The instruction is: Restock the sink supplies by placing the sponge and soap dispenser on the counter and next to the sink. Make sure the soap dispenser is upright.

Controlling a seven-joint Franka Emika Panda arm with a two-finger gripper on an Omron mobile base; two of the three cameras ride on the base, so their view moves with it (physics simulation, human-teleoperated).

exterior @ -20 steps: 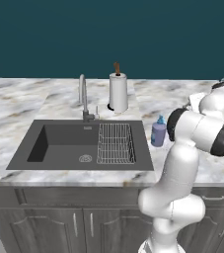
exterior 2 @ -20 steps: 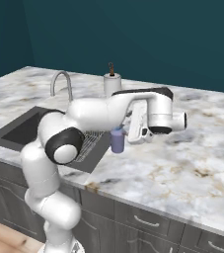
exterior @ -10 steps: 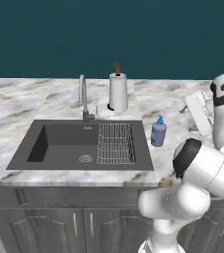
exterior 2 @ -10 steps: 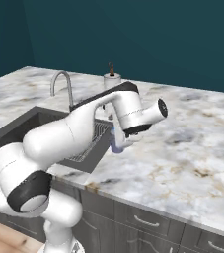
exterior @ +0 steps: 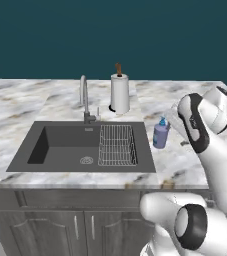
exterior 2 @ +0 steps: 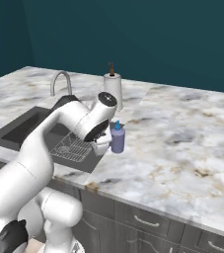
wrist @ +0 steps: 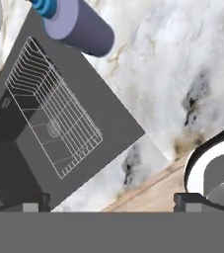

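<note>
At centre of the left base view: sink [exterior: 60, 145], dark basin with wire rack [exterior: 117, 145] in its right part; faucet [exterior: 85, 102] behind. Soap dispenser [exterior: 160, 133] upright on counter [exterior: 20, 102], just right of the sink's edge. Paper towel roll [exterior: 119, 93] upper centre. Arm cut off at right.

Right base view: dispenser [exterior 2: 117, 139] centre, arm hiding much of the sink [exterior 2: 22, 126].

Hand view: dispenser [wrist: 79, 25] at top, pump cropped; rack [wrist: 54, 106] left; gripper [wrist: 113, 202] tips spread wide at the bottom corners, nothing between.
</note>
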